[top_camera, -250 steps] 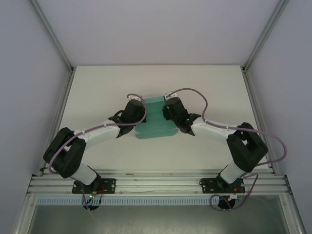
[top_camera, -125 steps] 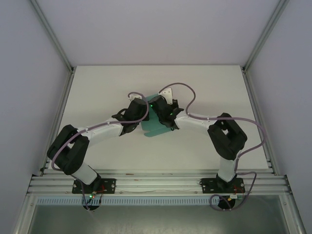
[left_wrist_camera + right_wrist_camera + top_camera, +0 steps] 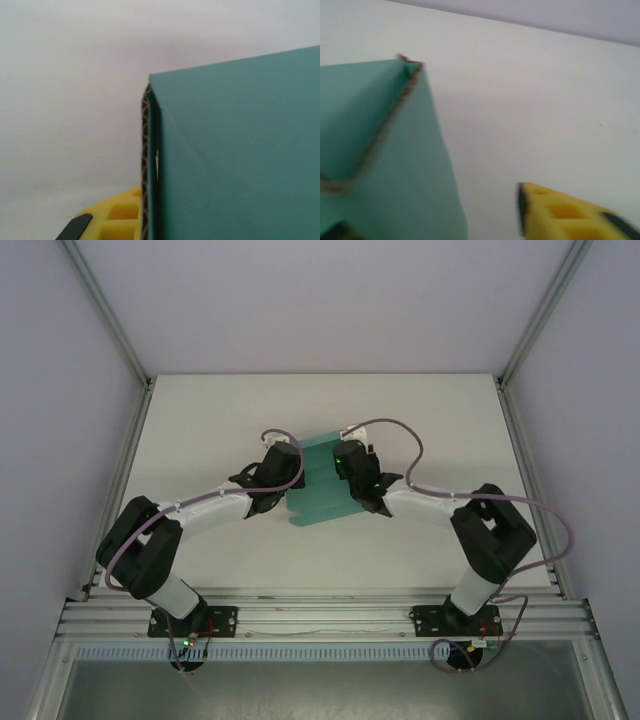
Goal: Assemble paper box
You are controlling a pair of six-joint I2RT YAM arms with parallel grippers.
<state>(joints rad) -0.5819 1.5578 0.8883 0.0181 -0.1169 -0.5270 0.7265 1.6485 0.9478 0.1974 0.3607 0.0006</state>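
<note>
Half a second back the right arm was pressed in towards the left one, with the card squeezed narrow between them. Now that arm has swung out to its own side again, and the paper box (image 3: 322,490) shows wider from above. It sits at the middle of the table (image 3: 200,430), a teal-green piece of card. I judge it not yet a finished box, since the wrist views show raw corrugated edges and a folded-over panel rather than closed walls. Its long axis runs roughly from the near edge towards the far one, slightly tilted, so its two long sides face the two arms.

At the box's left side is the left claw (image 3: 290,478), closed on the card. In its wrist view the doubled edge stands right before the camera, with a yellow pad (image 3: 120,217) against its outer face. At the opposite long side is the right claw (image 3: 347,478), jaws apart. Its yellow finger (image 3: 570,215) is clear of the card, with bare table between them. Whether its other finger touches the card I cannot tell.

Both claws are about equally near, but only the right one is free. The box lies just to its left, so the next fold or regrasp probably falls to it, coming in sideways across the short axis against the left claw's hold.
</note>
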